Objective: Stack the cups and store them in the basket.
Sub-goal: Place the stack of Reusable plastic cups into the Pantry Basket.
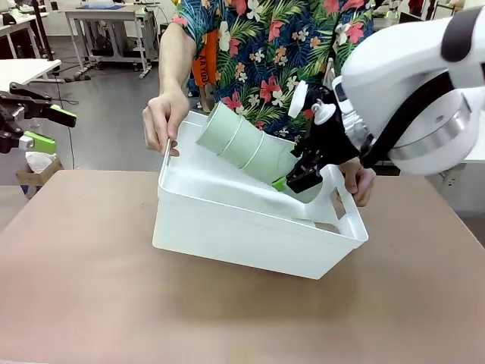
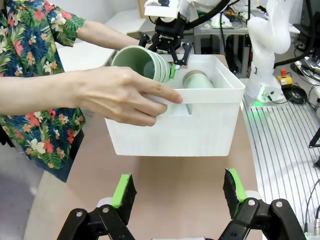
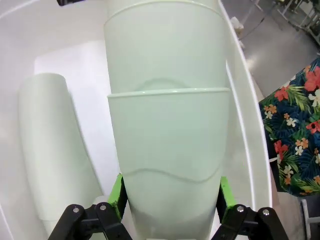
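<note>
Right gripper [image 1: 292, 180] has its green pads clamped on the narrow end of the nested stack of mint cups [image 1: 246, 142], and I'm holding that stack tilted over the basket [image 1: 227, 227], mouth end raised toward the basket's far left corner. From the right wrist camera the pads sit on either side of the lowest cup, near its base, so the grip is far from the heavy end of the stack.

Another cup [image 3: 55, 150] already lies on its side on the basket floor, just beside my stack. The person is tipping the basket toward me, one hand [image 1: 163, 117] on its far left rim and the other hand [image 1: 358, 182] behind its right end.

My worries: the nested cups could slide apart or off the one I hold, since only it is gripped. If the person shifts the basket, the stack may knock the rim or the lying cup.

Left gripper [image 2: 179, 192] hangs spread wide and empty, well clear of the basket.
</note>
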### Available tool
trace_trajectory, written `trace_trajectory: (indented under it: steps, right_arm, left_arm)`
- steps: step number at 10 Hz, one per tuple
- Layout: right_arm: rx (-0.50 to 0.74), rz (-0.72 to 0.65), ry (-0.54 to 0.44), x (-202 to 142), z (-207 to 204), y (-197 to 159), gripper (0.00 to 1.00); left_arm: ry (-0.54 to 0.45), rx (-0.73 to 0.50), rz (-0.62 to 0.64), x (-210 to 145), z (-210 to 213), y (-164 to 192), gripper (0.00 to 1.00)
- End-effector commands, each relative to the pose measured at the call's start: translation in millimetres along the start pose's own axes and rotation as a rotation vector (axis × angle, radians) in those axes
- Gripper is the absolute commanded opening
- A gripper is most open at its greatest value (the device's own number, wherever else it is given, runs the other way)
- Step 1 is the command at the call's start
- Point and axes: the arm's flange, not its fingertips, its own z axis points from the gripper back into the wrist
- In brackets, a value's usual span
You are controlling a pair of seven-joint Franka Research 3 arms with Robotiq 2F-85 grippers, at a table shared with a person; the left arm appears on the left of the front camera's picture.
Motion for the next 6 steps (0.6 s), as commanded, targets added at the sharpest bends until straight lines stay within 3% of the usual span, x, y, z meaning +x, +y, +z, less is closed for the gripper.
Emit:
trace_trajectory:
  steps: [1,6]
  right_arm:
    - [-0.035,-0.016,0.045,3,-5,1,0.86]
    - [-0.042,-0.006,0.107,-6,-23,4,0.86]
  left_arm:
    - [-0.02,0.001,0.009,4,1,0,0.92]
    - [-0.02,0.001,0.009,4,1,0,0.92]
